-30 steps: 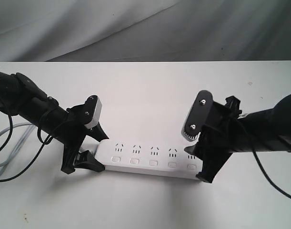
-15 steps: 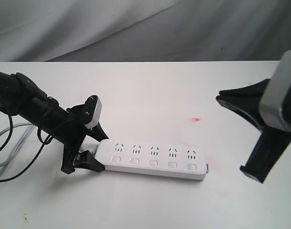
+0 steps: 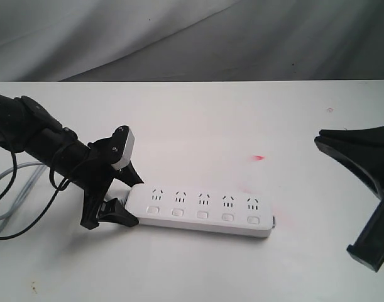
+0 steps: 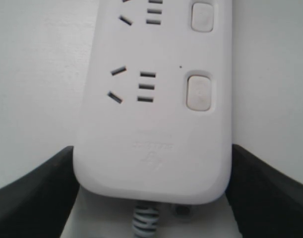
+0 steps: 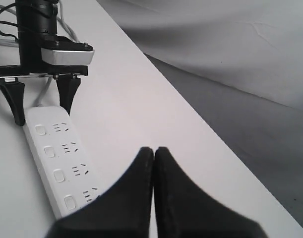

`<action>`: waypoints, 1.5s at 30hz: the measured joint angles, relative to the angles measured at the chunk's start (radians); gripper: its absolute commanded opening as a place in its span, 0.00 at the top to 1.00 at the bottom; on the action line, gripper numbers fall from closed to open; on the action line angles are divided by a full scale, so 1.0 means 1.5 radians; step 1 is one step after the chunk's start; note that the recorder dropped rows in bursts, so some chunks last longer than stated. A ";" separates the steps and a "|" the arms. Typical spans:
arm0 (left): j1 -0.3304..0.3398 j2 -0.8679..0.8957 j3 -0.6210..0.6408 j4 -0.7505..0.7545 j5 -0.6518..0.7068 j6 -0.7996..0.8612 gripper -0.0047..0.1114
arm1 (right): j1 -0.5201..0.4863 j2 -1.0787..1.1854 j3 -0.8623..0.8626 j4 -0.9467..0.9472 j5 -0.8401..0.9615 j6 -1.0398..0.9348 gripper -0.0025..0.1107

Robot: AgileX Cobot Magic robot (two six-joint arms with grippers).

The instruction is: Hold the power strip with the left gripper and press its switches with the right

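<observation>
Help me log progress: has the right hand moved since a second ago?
Yes. The right hand has drawn back rightward, away from the power strip.

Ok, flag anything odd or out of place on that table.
A small red mark stains the white table past the power strip, with what looks like a faint pink smear by the strip's free end. Nothing else looks damaged or askew.

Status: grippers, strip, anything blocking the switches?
Left gripper clamped on power strip, cord end. Right gripper shut, off the far end, touching nothing. Power strip flat on table; switches unobstructed.
</observation>
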 measured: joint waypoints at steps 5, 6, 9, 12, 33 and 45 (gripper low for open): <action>0.000 0.000 0.000 0.000 0.000 0.000 0.38 | -0.011 -0.061 0.000 -0.014 -0.012 0.000 0.98; 0.000 0.000 0.000 0.000 0.000 0.000 0.38 | -0.021 -0.080 0.000 -0.021 -0.013 0.000 0.98; 0.000 0.000 0.000 0.000 0.000 0.000 0.38 | -0.076 -0.156 0.000 -0.039 -0.014 0.000 0.98; 0.000 0.000 0.000 0.000 0.000 0.000 0.38 | -0.127 -0.200 0.000 -0.040 -0.014 0.000 0.98; 0.000 0.000 0.000 0.000 0.000 0.000 0.38 | -0.200 -0.252 0.000 -0.097 -0.006 0.153 0.98; 0.000 0.000 0.000 0.000 0.000 0.000 0.38 | -0.200 -0.304 0.108 -0.499 -0.024 0.770 0.98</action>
